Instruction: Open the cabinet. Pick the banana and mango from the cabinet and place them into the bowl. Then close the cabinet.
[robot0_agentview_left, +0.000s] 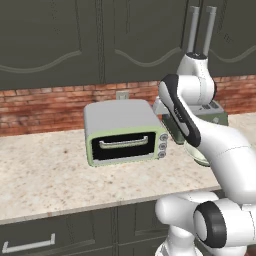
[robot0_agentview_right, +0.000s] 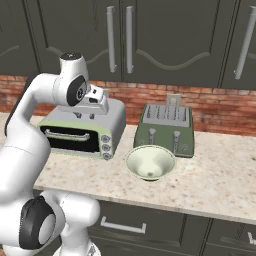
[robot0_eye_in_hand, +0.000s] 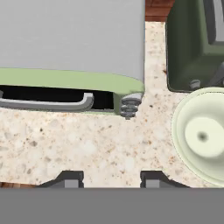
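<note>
While the cabinet (robot0_agentview_right: 125, 40) doors sat shut, the gripper (robot0_eye_in_hand: 111, 178) hung over the speckled bench (robot0_eye_in_hand: 87, 144) with its fingers apart, pinching nothing. The right base view showed the bowl (robot0_agentview_right: 150, 162) whole, just in front of the dark green toaster (robot0_agentview_right: 166, 129), beside the toaster oven (robot0_agentview_right: 82, 131). In the left base view the arm hid most of that.

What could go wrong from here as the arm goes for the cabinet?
The cabinet doors are shut, and the gripper hangs low over the counter, fingers apart. Rising, the arm might clip the toaster oven. The two bar handles stand close together, so the fingers might catch both.
</note>
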